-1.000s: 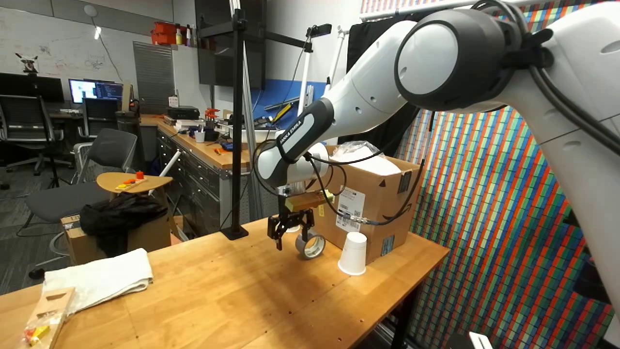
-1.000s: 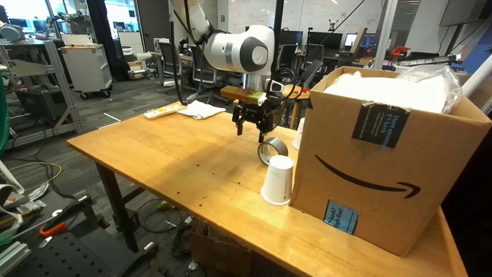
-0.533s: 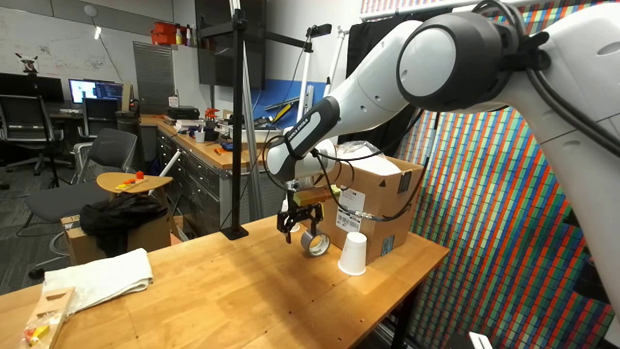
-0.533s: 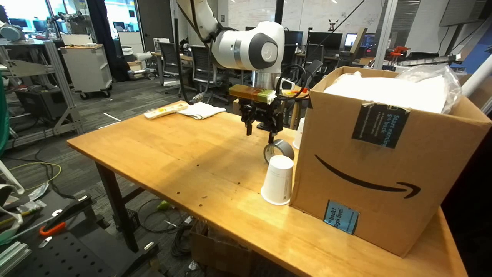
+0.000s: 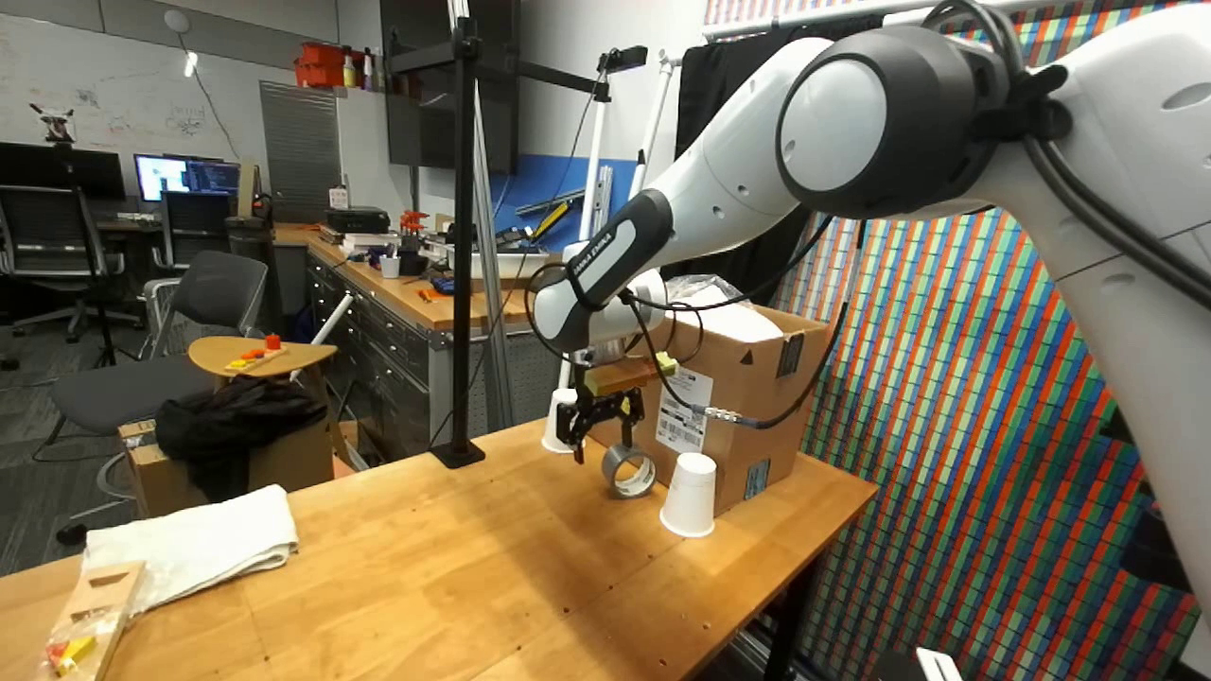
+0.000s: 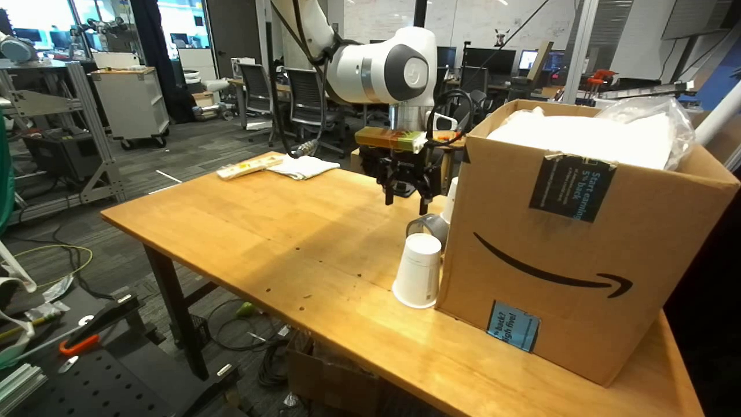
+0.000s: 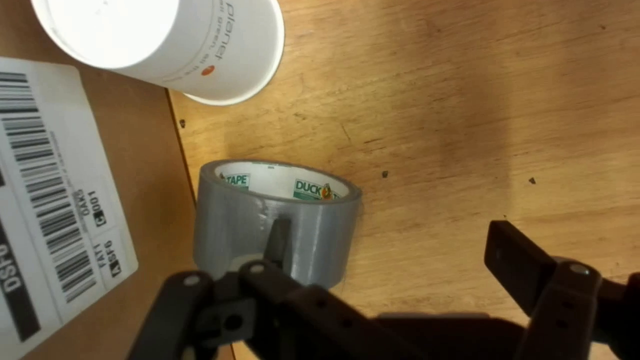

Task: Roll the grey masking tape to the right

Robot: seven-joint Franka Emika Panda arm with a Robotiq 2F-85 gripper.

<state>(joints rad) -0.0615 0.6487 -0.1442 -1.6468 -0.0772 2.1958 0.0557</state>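
Grey tape (image 7: 311,227) stands on edge beside the box (image 6: 570,246); open tabletop (image 6: 278,226) opposite.

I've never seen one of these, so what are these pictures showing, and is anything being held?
The machine is a white robot arm ending in a black gripper. The wide pictures come from two cameras outside the robot; the close-up comes from a camera on its wrist. On the wooden table I see a grey tape roll standing on its edge, two upturned white cups, a cardboard box and a folded white cloth. Nothing is held: the gripper is open, with one finger at the top of the tape roll and the other off to the side. Whether that finger touches it, I can't tell.
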